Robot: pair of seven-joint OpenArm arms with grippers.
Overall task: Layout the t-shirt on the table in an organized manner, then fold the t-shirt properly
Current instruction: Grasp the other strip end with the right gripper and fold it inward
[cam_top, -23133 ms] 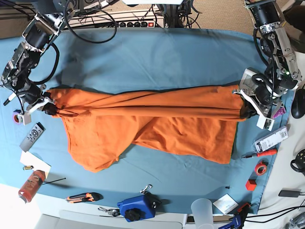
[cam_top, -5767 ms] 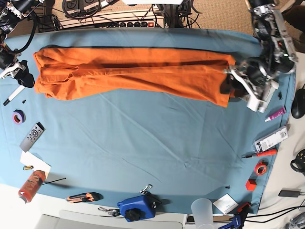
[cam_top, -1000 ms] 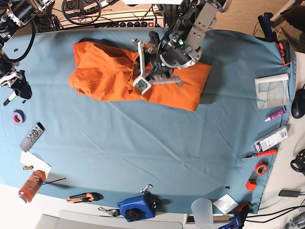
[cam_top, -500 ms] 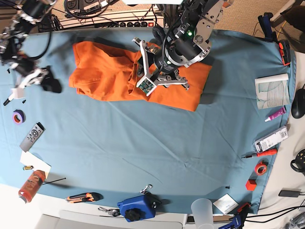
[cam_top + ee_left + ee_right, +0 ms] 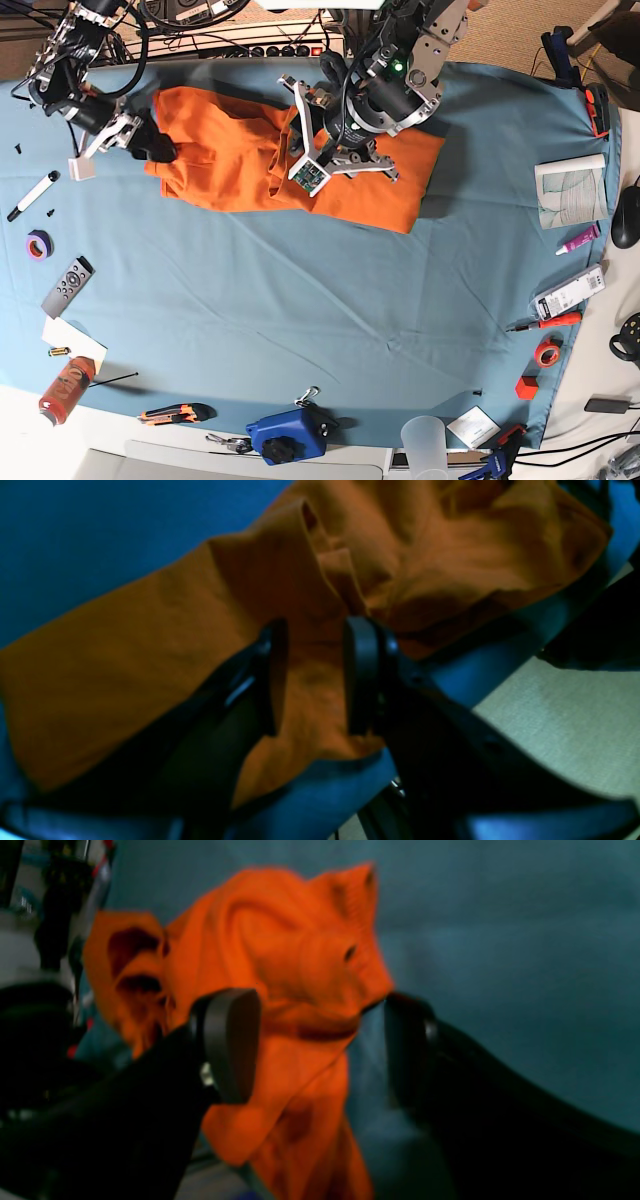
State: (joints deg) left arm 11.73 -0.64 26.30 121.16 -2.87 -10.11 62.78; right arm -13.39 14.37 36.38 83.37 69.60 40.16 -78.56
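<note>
Teal-blue cloth drapes the table [image 5: 300,330], tools along edges.

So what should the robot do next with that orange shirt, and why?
Probably close the right gripper on the near edge of the shirt. Its jaws stand wide open with that edge between them, while the left gripper hovers over the middle of the bunched, half-folded shirt on the table.
</note>
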